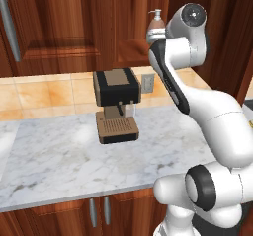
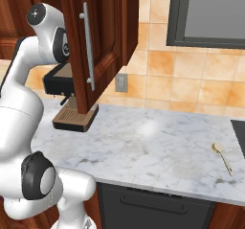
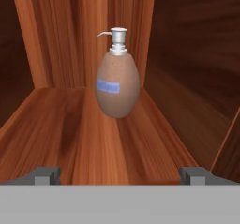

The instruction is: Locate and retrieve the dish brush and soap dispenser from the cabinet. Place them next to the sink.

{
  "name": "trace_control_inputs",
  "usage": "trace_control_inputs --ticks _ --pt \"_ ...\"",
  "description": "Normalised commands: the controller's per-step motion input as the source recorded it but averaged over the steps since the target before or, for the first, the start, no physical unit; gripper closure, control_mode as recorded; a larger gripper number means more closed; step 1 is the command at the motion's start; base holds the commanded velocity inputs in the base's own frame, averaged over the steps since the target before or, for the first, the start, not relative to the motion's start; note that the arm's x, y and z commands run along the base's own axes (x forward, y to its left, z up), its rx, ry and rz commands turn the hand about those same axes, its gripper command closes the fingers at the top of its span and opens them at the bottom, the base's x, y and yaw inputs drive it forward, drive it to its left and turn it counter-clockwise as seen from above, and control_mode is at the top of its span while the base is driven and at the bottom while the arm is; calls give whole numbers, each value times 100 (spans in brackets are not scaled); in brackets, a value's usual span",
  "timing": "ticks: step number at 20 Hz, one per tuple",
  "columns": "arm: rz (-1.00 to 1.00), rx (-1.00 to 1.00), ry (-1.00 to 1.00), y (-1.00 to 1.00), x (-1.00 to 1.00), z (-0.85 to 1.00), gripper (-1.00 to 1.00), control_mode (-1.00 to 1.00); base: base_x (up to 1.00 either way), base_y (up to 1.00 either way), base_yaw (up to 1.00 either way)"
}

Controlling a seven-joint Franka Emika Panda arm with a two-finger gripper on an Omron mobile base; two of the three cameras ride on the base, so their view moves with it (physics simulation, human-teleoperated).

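A: What's nearest the hand camera?

B: The gripper (image 3: 120, 175), fingertips spread wide and holding nothing, just above the shelf board (image 3: 70, 134) of the cabinet (image 3: 56, 35).

A: And the soap dispenser (image 3: 117, 80)?

B: Upright on that board, ahead of the fingers, near the back wall. Below on the counter (image 1: 54, 161) stands a coffee machine (image 1: 116, 104); far right lies the dish brush (image 2: 223, 157).

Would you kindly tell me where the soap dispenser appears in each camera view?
Left base view: soap dispenser at top centre, partly behind the arm, inside the cabinet.
Right base view: not in it.
Hand view: upright at centre on the shelf, ahead of the open gripper.
Shared landmark: the coffee machine.
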Motion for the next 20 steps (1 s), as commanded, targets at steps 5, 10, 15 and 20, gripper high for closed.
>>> trace_control_inputs --ticks 5,10,15,20 --pt "0 -2 0 -4 30 1 -100 -100 0 0 0" --pt "0 -1 0 -3 35 0 -100 -100 0 0 0" --pt "0 -1 0 -8 37 0 -100 -100 0 0 0" --pt "0 -1 0 -11 36 3 -100 -100 0 0 0"
